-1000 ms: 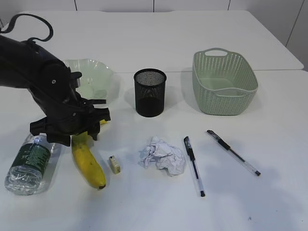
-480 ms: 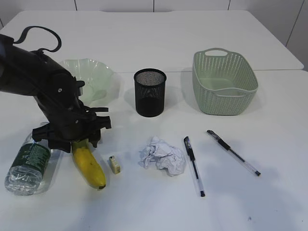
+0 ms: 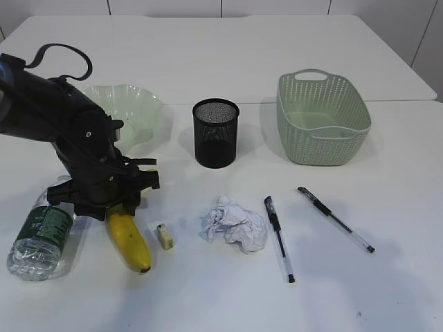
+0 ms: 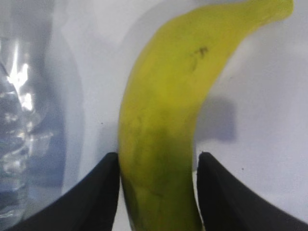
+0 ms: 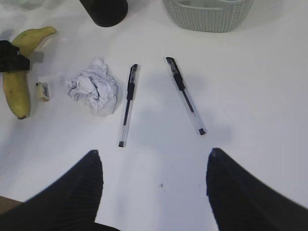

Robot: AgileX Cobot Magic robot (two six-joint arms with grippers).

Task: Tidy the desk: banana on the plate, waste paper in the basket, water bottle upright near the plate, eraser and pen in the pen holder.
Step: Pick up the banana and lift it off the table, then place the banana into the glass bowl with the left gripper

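Note:
The yellow banana (image 3: pixel 129 239) lies flat on the desk (image 3: pixel 221 297). My left gripper (image 3: pixel 111 207) is down over the banana's middle. In the left wrist view the banana (image 4: pixel 163 110) fills the space between the black fingers (image 4: pixel 103 192) of that gripper (image 4: pixel 158 158). The left one touches the peel and a thin sliver of desk shows at the right one. The water bottle (image 3: pixel 40 234) lies on its side just left of it. The plate (image 3: pixel 142 111) stands behind. My right gripper (image 5: pixel 154 153) hangs open over bare desk, out of the exterior view.
The eraser (image 3: pixel 164 235), crumpled waste paper (image 3: pixel 234 223) and two pens (image 3: pixel 278 236) (image 3: pixel 336 219) lie along the front. The black pen holder (image 3: pixel 215 131) and green basket (image 3: pixel 322 121) stand behind them.
My left gripper has come lower onto the banana and its jaws have narrowed round it. The banana, bottle and right arm have not moved.

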